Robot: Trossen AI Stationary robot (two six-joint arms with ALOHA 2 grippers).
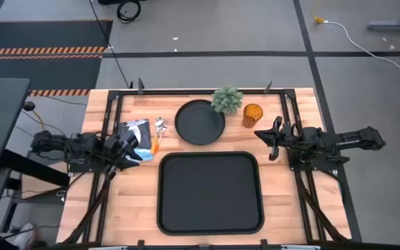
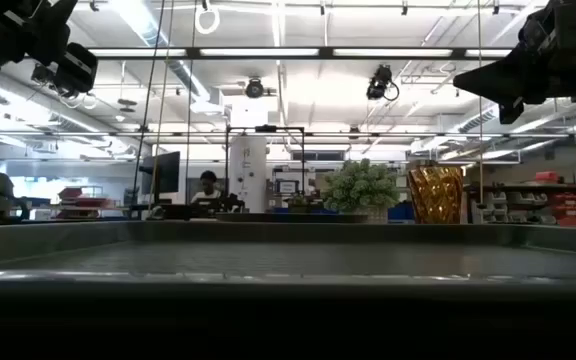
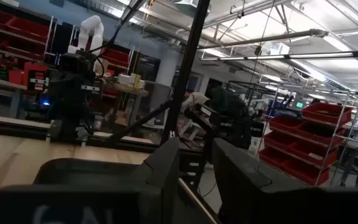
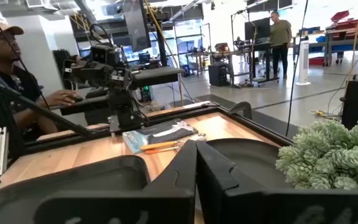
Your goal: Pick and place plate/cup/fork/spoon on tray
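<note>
The black tray point(image 1: 210, 191) lies at the table's near middle. The round black plate point(image 1: 200, 122) lies beyond it. The amber cup point(image 1: 253, 114) stands to the plate's right, upright on the table, and shows in the low view point(image 2: 435, 193). The orange-handled fork and spoon point(image 1: 157, 135) lie side by side left of the plate, against a blue and white packet point(image 1: 136, 133). I cannot tell which is which. My left gripper point(image 1: 134, 149) hovers open at the packet's near side. My right gripper point(image 1: 266, 139) hovers shut, on the near side of the cup.
A small green plant point(image 1: 227, 99) stands between plate and cup at the far edge. A black frame rail point(image 1: 200, 90) runs around the table. A person point(image 4: 5, 68) sits beyond the table's left side. Bare wood lies on both sides of the tray.
</note>
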